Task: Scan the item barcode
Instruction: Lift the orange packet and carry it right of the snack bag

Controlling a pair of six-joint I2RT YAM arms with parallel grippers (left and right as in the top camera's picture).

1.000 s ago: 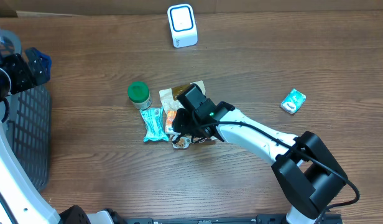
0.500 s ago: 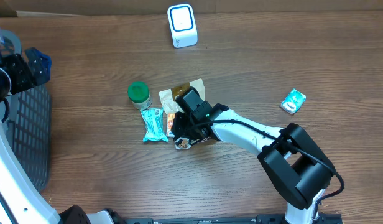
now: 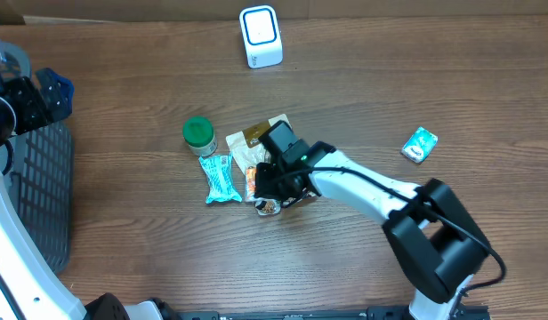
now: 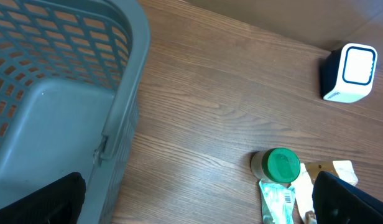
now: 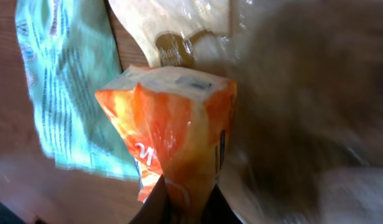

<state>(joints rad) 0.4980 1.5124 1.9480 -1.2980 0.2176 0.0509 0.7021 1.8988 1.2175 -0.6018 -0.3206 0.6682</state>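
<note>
Orange crinkly pouch (glossy) | right fingers pinch it | left fingers spread wide

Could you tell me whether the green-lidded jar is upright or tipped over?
Upright: the jar shows its round green lid facing straight up.

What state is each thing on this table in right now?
Orange foil snack packet, pinched in the right pincer.
Left pincer, open, empty.
Teal plastic-wrapped bar, lying flat.
Green-lidded round jar, upright, lid on.
White box-shaped scanner, standing, untouched.
Grey plastic mesh basket, nothing visible inside.
Small teal packet, lying flat, apart at the right.
</note>
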